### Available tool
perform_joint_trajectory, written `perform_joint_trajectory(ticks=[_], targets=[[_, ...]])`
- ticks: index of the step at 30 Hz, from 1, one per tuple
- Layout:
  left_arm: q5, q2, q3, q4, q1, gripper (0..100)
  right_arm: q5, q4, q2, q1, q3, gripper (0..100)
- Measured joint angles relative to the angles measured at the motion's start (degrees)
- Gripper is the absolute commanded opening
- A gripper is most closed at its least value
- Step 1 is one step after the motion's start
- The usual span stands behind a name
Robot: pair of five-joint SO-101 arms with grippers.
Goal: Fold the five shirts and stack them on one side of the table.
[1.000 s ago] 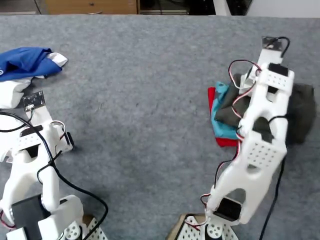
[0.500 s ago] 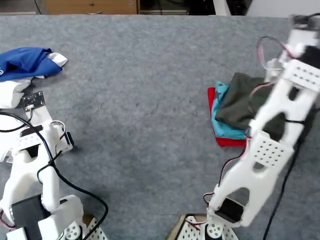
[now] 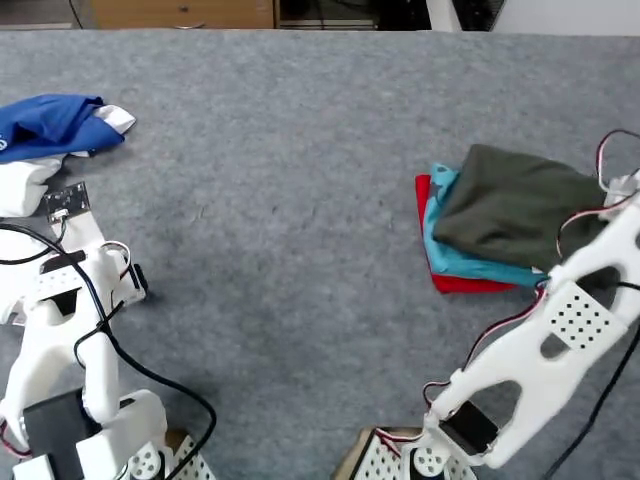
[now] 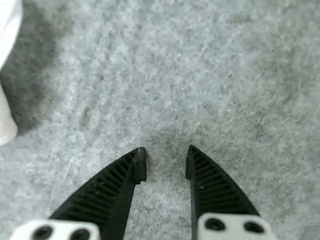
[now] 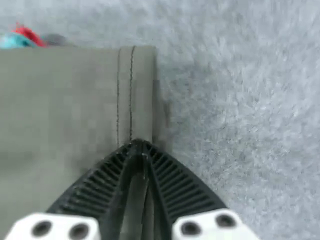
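Three folded: olive shirt on teal shirt on red shirt, stacked at the right of the table; I take that as the chosen side.
Two to do: blue shirt crumpled at the far left, white shirt just nearer and touching it.
Right arm: right gripper has its tips pressed together over the olive shirt's hemmed edge. I see no cloth caught between them, and the shirt lies flat, so I judge this layer is placed.
Left arm: left gripper is parted narrowly and empty, low over bare table with the white shirt beside it. It looks handy for the next pick.
Surface: grey felt, and I expect cloth to drag on it.
Room: wooden cabinet along the far edge.
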Motion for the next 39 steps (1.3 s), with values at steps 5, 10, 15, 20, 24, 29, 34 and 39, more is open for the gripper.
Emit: perform_joint_trajectory(ticks=[5,10,15,20,24,29,34,39], targets=[[0.0,0.0,0.0,0.0,0.0,15,0.6,-0.2,3.0,0.0,-2.1,0.5],[0.0,0.0,0.0,0.0,0.0,15,0.8,4.7,3.1,0.0,-14.3,0.5],[0.0,0.0,0.0,0.0,0.0,15,0.8,7.2,0.6,0.5,-16.2,0.5],[0.0,0.0,0.0,0.0,0.0,15,0.8,7.4,-6.7,2.9,-15.9,0.5],[0.0,0.0,0.0,0.0,0.0,15,0.8,7.4,-15.2,5.5,-9.9,0.5],[0.0,0.0,0.0,0.0,0.0,15,2.3,7.4,-26.9,6.2,8.9,0.5],[0.0,0.0,0.0,-0.7,0.0,15,2.5,7.3,-38.7,6.0,32.1,0.5],[0.0,0.0,0.0,-0.9,0.0,15,2.5,3.2,-46.8,5.0,49.8,0.5]])
